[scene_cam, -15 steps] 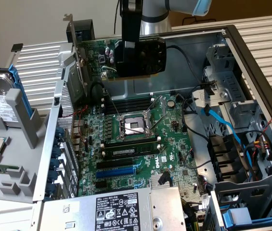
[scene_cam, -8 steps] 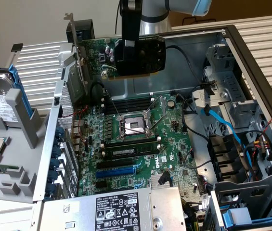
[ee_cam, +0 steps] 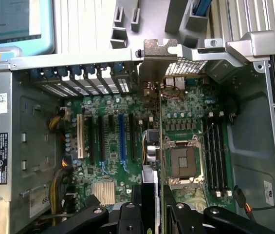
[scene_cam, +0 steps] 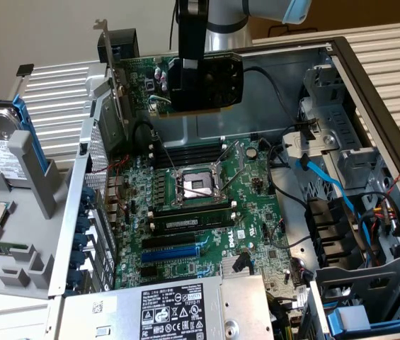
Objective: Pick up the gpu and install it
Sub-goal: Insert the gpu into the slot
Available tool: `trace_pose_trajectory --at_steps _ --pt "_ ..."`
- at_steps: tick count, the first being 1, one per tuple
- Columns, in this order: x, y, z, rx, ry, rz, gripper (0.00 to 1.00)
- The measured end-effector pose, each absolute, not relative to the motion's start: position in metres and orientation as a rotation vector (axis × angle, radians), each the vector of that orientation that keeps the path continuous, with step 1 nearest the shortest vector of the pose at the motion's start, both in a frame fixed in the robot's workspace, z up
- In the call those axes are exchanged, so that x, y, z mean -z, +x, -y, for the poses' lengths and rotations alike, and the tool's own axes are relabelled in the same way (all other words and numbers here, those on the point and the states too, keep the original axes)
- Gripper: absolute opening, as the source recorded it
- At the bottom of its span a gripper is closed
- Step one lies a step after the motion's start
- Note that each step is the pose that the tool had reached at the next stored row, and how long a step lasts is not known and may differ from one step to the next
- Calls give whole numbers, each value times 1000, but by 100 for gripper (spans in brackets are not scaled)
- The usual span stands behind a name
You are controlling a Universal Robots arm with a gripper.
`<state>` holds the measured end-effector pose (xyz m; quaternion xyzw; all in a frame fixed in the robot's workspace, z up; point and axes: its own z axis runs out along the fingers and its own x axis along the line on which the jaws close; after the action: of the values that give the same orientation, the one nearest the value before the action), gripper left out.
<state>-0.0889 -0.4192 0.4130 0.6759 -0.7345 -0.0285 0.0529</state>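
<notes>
GPU [scene_cam: 221,74] hangs upright over the motherboard [scene_cam: 256,205], its silver bracket [ee_cam: 156,63] toward the slotted rear wall on the exterior view's left. I see the gripper [scene_cam: 185,88] partly closed, clamping the card's top edge. The arm [scene_cam: 191,21] drops straight down from above.

Gpu [scene_cam: 140,71] green, shroud [scene_cam: 222,74] black; motherboard [scene_cam: 256,205] green; one slot [scene_cam: 170,253] seemingly blue.
</notes>
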Motion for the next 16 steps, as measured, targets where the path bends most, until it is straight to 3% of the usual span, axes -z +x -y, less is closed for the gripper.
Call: trace_pose_trajectory --at_steps 16 --pt "-404 -97 419 73 2067 2247 27"
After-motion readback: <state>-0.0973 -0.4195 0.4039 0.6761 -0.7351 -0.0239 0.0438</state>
